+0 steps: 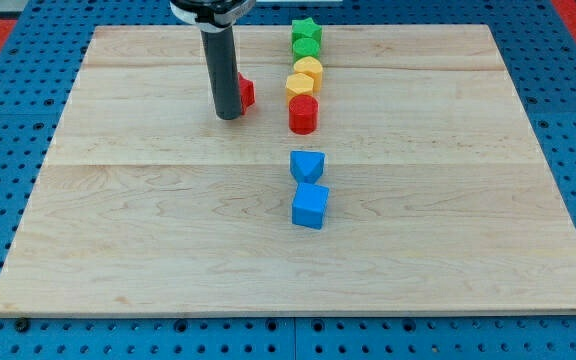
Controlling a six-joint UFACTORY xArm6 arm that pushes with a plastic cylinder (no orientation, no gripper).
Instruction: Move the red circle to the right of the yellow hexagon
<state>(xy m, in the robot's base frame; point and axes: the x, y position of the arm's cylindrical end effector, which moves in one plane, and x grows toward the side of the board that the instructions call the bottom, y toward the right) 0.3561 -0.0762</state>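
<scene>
The red circle (303, 114) stands near the middle of the board's top half. Just above it lie two yellow blocks: the yellow hexagon (300, 86) touching it, and a yellow heart (309, 69) above that. My tip (229, 116) rests on the board to the left of the red circle, about a block's width away. A second red block (245, 92) sits right behind the rod, partly hidden by it.
A green star (307, 30) and another green block (306, 47) top the column near the board's top edge. A blue block (307, 165) and a blue cube (310, 206) lie below the red circle. The wooden board (118, 250) sits on a blue pegboard.
</scene>
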